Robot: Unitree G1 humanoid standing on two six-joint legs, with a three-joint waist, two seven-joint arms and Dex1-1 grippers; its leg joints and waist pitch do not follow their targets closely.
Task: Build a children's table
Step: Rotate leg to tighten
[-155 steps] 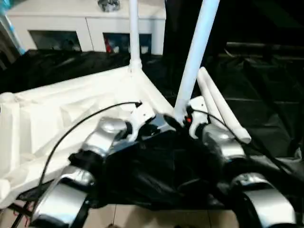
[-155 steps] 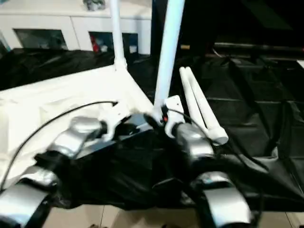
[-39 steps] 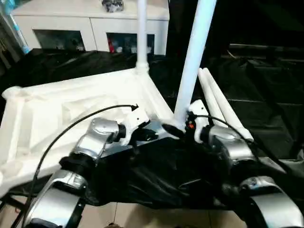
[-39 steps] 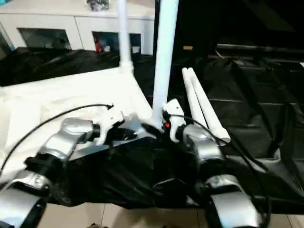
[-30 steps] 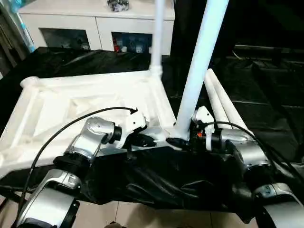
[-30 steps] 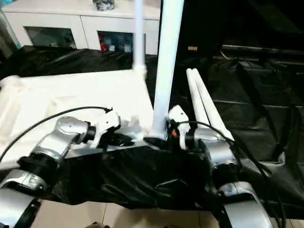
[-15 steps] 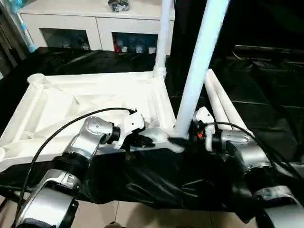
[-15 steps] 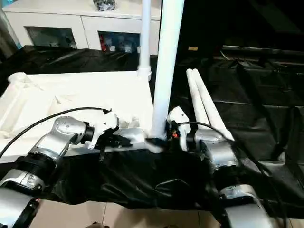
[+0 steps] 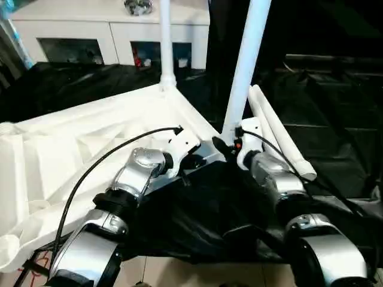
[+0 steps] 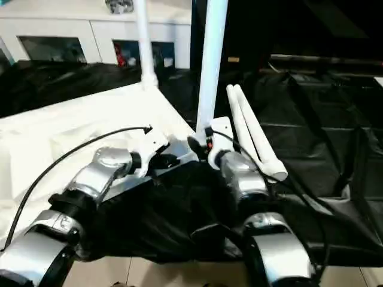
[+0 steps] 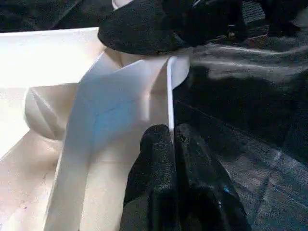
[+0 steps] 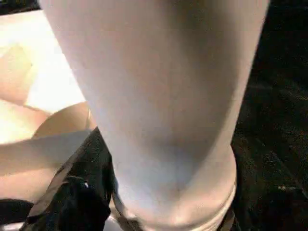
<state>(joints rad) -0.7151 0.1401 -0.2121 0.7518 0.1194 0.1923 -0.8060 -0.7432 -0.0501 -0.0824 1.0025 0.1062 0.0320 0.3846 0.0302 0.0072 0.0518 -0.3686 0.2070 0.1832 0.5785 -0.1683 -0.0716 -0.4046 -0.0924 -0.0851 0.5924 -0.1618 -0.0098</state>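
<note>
1. Nearest the camera, the two silver forearms reach over black sheeting (image 9: 197, 221) to the near corner of the upturned children's table (image 9: 78, 149), which lies ribbed side up.
2. The left end effector (image 11: 172, 144) is clenched, its two black fingers pressed together on the thin edge of the table's rim beside the corner socket; it seems to steady the top.
3. The right end effector (image 9: 222, 145) sits at the foot of the near leg (image 9: 246, 60), which stands upright in that corner socket. The right wrist view looks straight at the tube, with a black finger (image 12: 72, 202) beside it; I judge it to be grasping the leg, though the far finger is hidden.
4. The step in hand looks like seating the second leg. Next it calls for a firm push or twist down until the base is home, then letting go.
5. Just beyond, two spare legs (image 9: 278, 134) lie side by side on the sheeting.
6. Farther off, the far leg (image 9: 166, 48) stands in its corner; both upright legs are cut off at the top.
7. A white cabinet (image 9: 108, 30) is behind.
</note>
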